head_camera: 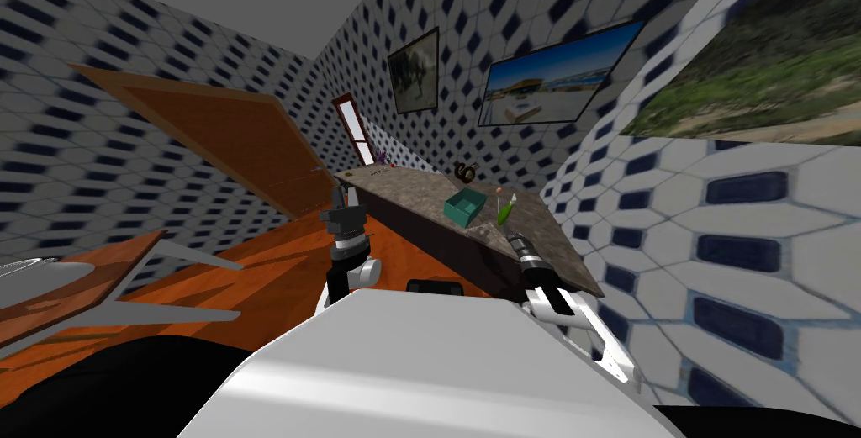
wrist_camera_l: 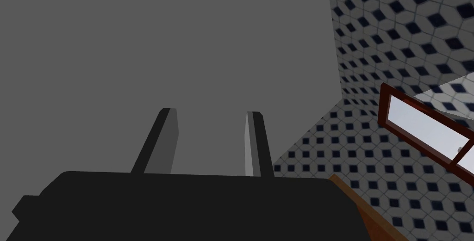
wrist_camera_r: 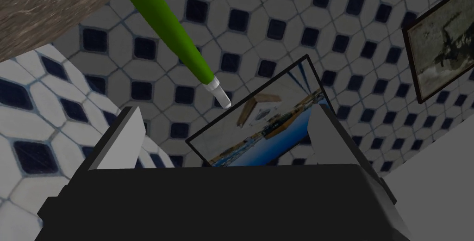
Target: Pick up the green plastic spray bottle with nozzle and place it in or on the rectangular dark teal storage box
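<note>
Closest to you is the right gripper (wrist_camera_r: 226, 113), its two fingers spread wide apart. In the head view, the bench (head_camera: 563, 252) is the big thing to note: a long mottled brown slab running from centre frame down to the right, along the tiled wall. On it, right of centre, sits the dark teal storage box (head_camera: 465, 206), open at the top. Just right of the box you'll find the slim green spray bottle (head_camera: 504, 208), near the box but not touching it. The right gripper sits just below the bottle in that frame, at the bench's near end. From the right wrist, you see the bottle slanting toward the gripper. Its white nozzle (wrist_camera_r: 217, 90) ends just short of the gap between the fingertips, touching neither finger. Your left gripper (wrist_camera_l: 210, 112) is raised at centre frame in the head view, left of the bench, with its fingers parted.
</note>
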Motion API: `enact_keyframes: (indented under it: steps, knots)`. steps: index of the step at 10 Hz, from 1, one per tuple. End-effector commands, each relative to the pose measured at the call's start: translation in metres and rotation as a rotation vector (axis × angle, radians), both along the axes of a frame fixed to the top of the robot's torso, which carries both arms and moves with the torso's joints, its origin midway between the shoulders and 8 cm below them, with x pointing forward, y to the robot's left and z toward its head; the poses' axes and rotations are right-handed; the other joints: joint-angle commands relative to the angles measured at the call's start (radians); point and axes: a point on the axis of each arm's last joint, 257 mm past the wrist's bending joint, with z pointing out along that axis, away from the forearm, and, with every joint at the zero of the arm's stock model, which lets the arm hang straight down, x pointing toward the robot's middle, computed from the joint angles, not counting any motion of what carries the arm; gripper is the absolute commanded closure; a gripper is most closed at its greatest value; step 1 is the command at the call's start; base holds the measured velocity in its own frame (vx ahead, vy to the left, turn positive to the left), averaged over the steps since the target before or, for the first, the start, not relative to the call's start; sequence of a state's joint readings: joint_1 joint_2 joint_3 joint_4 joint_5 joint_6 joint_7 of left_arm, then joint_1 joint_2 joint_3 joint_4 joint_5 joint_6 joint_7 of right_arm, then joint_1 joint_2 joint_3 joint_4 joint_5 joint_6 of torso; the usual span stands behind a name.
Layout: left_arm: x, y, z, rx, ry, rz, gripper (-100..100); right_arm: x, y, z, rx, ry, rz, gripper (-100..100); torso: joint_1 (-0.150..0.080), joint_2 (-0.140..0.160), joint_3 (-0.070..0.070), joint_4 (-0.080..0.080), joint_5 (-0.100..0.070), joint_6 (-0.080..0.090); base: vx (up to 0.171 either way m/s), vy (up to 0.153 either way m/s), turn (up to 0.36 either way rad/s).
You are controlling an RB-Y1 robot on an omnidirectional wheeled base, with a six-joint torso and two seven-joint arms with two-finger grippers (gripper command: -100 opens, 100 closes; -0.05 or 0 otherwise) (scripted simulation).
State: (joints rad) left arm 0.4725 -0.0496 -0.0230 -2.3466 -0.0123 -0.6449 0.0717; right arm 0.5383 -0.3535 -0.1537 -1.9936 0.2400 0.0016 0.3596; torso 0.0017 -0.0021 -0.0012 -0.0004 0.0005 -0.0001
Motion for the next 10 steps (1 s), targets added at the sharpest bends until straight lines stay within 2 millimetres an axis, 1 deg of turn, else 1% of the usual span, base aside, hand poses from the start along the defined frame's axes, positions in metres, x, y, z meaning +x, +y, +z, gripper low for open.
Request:
enact_keyframes:
  steps: [1, 2, 3, 6, 10]
  knots:
    - [0.000, 0.000, 0.000, 0.000, 0.000, 0.000, 0, -0.009, -0.028, -0.020, -0.068, 0.078, -0.043, -100, 0.000, 0.000, 0.000, 0.000, 0.000, 0.000, 0.044, 0.047, 0.129]
    - [0.000, 0.000, 0.000, 0.000, 0.000, 0.000, 0, -0.009, -0.028, -0.020, -0.068, 0.078, -0.043, -100, 0.000, -0.001, 0.000, 0.000, 0.000, 0.000, 0.055, 0.031, 0.038]
    - [0.000, 0.000, 0.000, 0.000, 0.000, 0.000, 0, -0.013, -0.040, -0.024, -0.093, 0.106, -0.060, -100, 0.000, -0.001, -0.001, 0.000, 0.000, 0.000, 0.051, 0.032, 0.049]
    - [0.000, 0.000, 0.000, 0.000, 0.000, 0.000, 0, -0.025, -0.079, -0.034, -0.174, 0.189, -0.116, -100, 0.000, -0.002, -0.001, 0.000, 0.000, 0.000, 0.065, 0.041, 0.081]
    - [0.000, 0.000, 0.000, 0.000, 0.000, 0.000, 0, -0.041, -0.136, -0.034, -0.290, 0.288, -0.199, -100, 0.002, -0.004, -0.002, -0.001, 0.001, 0.000, 0.089, 0.055, 0.078]
